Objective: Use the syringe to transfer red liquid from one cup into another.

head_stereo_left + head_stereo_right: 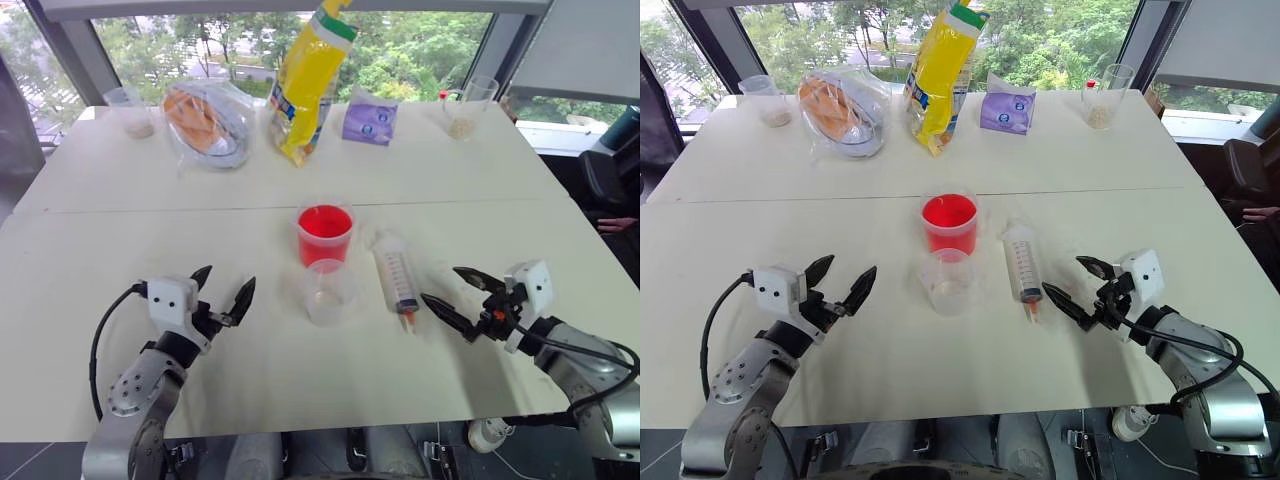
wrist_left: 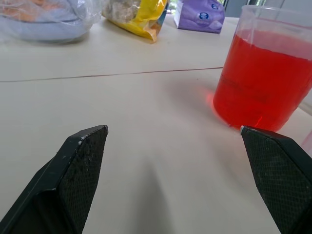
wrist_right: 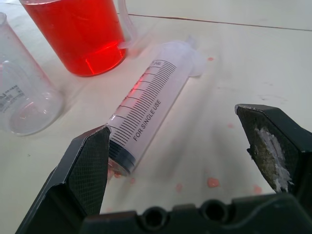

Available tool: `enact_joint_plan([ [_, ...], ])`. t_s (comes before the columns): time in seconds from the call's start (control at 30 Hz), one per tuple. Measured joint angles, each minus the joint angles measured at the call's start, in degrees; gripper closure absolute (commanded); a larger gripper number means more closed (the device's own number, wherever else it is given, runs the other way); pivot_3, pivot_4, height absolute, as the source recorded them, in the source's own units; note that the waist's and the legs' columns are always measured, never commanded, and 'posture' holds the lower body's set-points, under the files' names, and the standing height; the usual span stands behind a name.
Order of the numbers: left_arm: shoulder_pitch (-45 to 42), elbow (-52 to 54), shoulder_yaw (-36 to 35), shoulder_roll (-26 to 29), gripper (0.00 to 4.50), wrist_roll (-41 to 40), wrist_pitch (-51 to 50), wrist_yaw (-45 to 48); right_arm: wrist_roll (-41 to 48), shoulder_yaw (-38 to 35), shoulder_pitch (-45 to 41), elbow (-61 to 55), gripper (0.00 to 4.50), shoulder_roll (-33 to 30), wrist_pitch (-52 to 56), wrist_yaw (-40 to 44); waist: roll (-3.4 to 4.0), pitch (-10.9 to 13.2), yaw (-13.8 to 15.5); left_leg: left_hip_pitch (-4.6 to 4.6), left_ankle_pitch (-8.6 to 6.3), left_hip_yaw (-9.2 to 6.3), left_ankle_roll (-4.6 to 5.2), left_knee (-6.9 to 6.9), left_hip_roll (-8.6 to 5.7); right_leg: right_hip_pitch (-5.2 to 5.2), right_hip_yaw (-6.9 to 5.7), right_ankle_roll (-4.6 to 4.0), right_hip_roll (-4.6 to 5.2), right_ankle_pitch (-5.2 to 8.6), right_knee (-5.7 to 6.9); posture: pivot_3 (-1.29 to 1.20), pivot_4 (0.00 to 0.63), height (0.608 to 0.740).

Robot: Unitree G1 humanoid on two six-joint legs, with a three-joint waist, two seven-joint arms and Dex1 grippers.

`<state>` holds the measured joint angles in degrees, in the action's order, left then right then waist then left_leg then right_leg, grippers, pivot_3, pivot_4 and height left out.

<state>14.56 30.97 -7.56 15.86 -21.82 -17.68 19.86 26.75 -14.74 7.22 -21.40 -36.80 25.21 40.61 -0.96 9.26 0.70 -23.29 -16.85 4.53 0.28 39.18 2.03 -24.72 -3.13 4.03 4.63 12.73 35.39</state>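
- Both hands low and empty: left gripper point(image 1: 223, 291) splayed wide, right gripper point(image 1: 458, 291) gaping too
- Syringe point(image 1: 394, 274) flat on the table, tip just beside the right fingers, ungrasped
- Small cup point(image 1: 328, 292) looks empty
- Behind it, red cup point(image 1: 325, 233) full: transfer all ahead

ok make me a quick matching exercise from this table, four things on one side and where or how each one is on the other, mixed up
Things:
1. syringe
2. handled cup
3. small cup
4. yellow bag

States:
a. nearly full of red liquid
b. at the table's far edge, by the window
c. lying flat, near the right gripper
d. upright, empty of liquid

Pairs: 1-c, 2-a, 3-d, 4-b
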Motion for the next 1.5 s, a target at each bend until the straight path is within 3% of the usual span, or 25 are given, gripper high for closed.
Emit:
enact_joint_plan([
  [0.27,-3.7,-3.0,-1.2,5.2,0.00,-1.6,-0.2,4.5,7.3,-1.4,-8.7,-2.8,0.02,-5.3,15.8,-2.8,0.01,0.0,0.0,0.00,0.00,0.00,0.00,0.01,0.01,-0.02,0.00,-0.01,0.01,-0.01,0.03,0.00,0.150,0.740],
  [0.4,-7.9,-3.9,-3.7,11.1,0.00,-5.3,-1.9,10.1,15.3,-0.4,-24.3,-3.0,0.02,-12.2,33.4,-4.2,0.17,0.1,-0.3,-0.02,0.02,-0.02,-0.01,-0.04,0.04,-0.12,0.00,-0.09,-0.02,-0.04,0.07,0.00,0.150,0.740],
  [0.47,-8.8,-4.6,-4.0,12.4,0.00,-6.8,-2.6,12.6,17.0,3.7,-32.3,-0.8,0.02,-14.3,40.0,-3.3,0.19,0.1,-0.4,-0.03,0.02,-0.02,-0.01,-0.04,0.04,-0.13,0.00,-0.09,-0.04,-0.04,0.06,0.00,0.150,0.740],
  [0.7,-12.1,-7.1,-2.7,15.6,0.00,-8.5,-4.1,18.3,17.7,18.8,-57.0,14.0,0.02,-13.4,64.6,-5.6,0.22,0.1,-0.2,-0.24,0.02,0.06,0.00,-0.04,-0.05,-0.31,0.03,-0.08,0.12,-0.06,0.03,0.00,0.150,0.740],
  [0.93,-12.9,-7.7,-2.7,16.4,0.00,-8.6,-4.0,19.9,18.4,40.8,-72.3,32.2,0.02,-12.4,66.9,-9.2,0.22,0.1,-0.5,-0.26,0.00,0.09,0.03,-0.05,-0.06,-0.32,0.03,-0.07,0.13,-0.06,-0.01,0.00,0.150,0.740],
  [1.07,-13.0,-7.7,-2.7,16.0,0.00,-8.3,-3.2,19.7,18.5,48.4,-76.6,39.6,0.02,-8.7,66.9,-11.6,0.22,0.1,-1.1,-0.28,0.00,0.10,0.03,-0.06,-0.06,-0.35,0.02,-0.04,0.11,-0.08,0.05,0.00,0.150,0.740],
  [1.5,-11.7,-7.0,-2.4,13.6,0.00,-6.8,-1.7,17.7,13.2,50.5,-80.9,55.7,0.02,4.0,67.0,-17.9,0.24,0.1,-1.5,-0.29,0.01,0.13,0.02,-0.06,-0.05,-0.39,0.02,0.16,0.07,-0.19,0.14,0.00,0.150,0.740],
])
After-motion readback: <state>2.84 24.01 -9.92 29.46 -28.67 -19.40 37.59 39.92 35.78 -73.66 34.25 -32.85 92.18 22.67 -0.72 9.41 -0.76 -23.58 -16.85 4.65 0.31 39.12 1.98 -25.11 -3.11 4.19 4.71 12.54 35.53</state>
